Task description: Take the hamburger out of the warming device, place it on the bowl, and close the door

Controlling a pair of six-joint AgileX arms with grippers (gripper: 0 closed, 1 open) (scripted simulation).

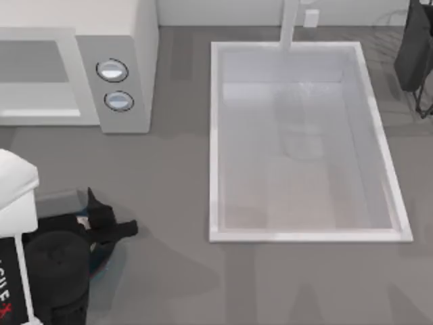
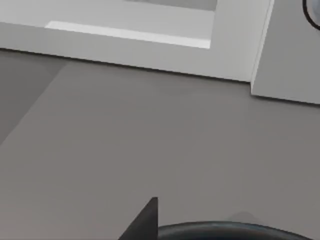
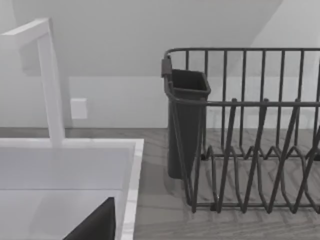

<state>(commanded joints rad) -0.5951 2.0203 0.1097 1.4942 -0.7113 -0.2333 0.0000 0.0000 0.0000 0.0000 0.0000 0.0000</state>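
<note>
The warming device (image 1: 128, 40) is a white-grey box at the back left with two round dials (image 1: 111, 70); its wide cavity (image 1: 34, 61) stands open, and I see nothing inside it. Its front frame (image 2: 235, 45) also shows in the left wrist view. The hamburger and the door are out of view. My left gripper (image 1: 108, 220) hovers at the front left, over the bowl (image 1: 101, 269), of which a teal sliver shows under the arm. The bowl's dark rim (image 2: 225, 231) lies close below that gripper. A dark part of my right gripper (image 3: 97, 222) hangs over the sink's corner.
A large white sink (image 1: 215, 135) with a faucet (image 1: 289, 24) fills the middle and right. A black dish rack (image 1: 416, 54) stands at the back right, holding a dark cup (image 3: 185, 125). Bare grey counter (image 1: 176, 169) lies between the box, the sink and my left arm.
</note>
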